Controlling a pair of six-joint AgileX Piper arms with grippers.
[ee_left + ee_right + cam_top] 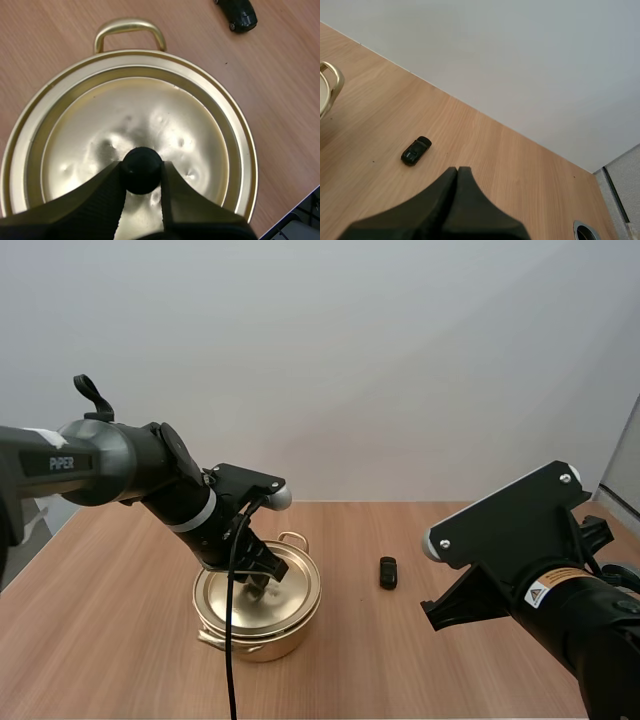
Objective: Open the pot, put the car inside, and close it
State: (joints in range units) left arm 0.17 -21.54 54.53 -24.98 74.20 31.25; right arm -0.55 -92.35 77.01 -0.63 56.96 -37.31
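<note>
My left fingers (pixel 107 192) pinch lid knob (pixel 142 167): lift straight, clear of car (pixel 388 572) at pot's (pixel 270 635) 3 o'clock; right fingers (pixel 445 200) pressed together.

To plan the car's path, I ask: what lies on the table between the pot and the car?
Nothing lies there: the table is bare wood between the pot and the car, as the high view and the left wrist view both show.
</note>
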